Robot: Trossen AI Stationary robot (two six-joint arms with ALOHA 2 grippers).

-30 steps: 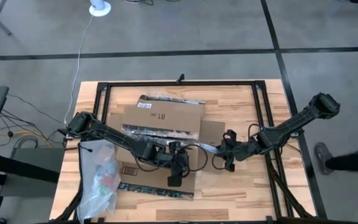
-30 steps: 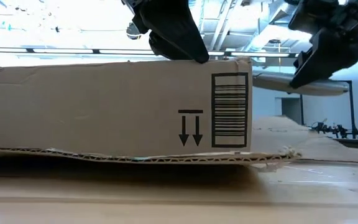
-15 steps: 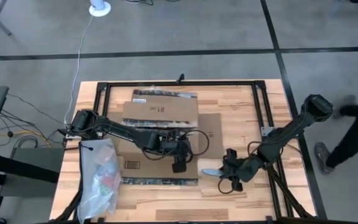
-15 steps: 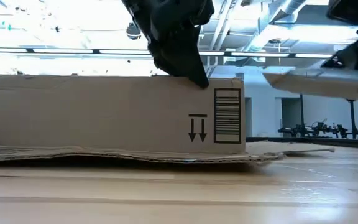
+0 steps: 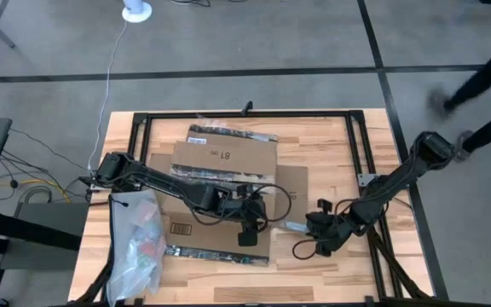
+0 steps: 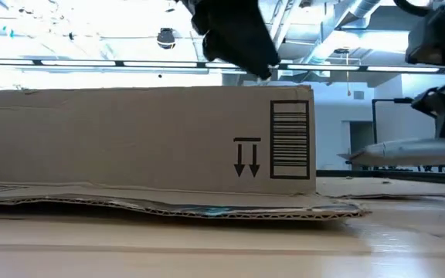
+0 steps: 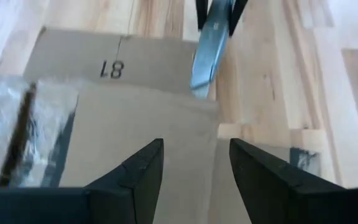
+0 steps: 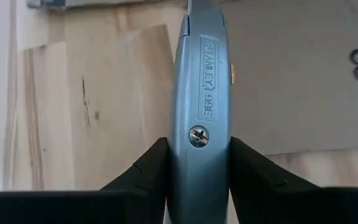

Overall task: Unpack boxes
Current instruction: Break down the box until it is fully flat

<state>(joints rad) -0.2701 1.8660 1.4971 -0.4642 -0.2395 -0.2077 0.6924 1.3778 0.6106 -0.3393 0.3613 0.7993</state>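
The table (image 5: 331, 145) was of pale wood planks, edged by a black frame (image 5: 245, 113). It stood on a grey concrete floor (image 5: 254, 38) crossed by dark lines. A white round base (image 5: 136, 11) sat on the floor beyond the table, a white cable (image 5: 109, 64) running from it. A person's legs (image 5: 484, 85) showed at the floor's right edge. In the low view, bright ceiling lights (image 6: 91, 46) and exposed ducts (image 6: 338, 31) hung overhead, with a white wall (image 6: 334, 135) behind.
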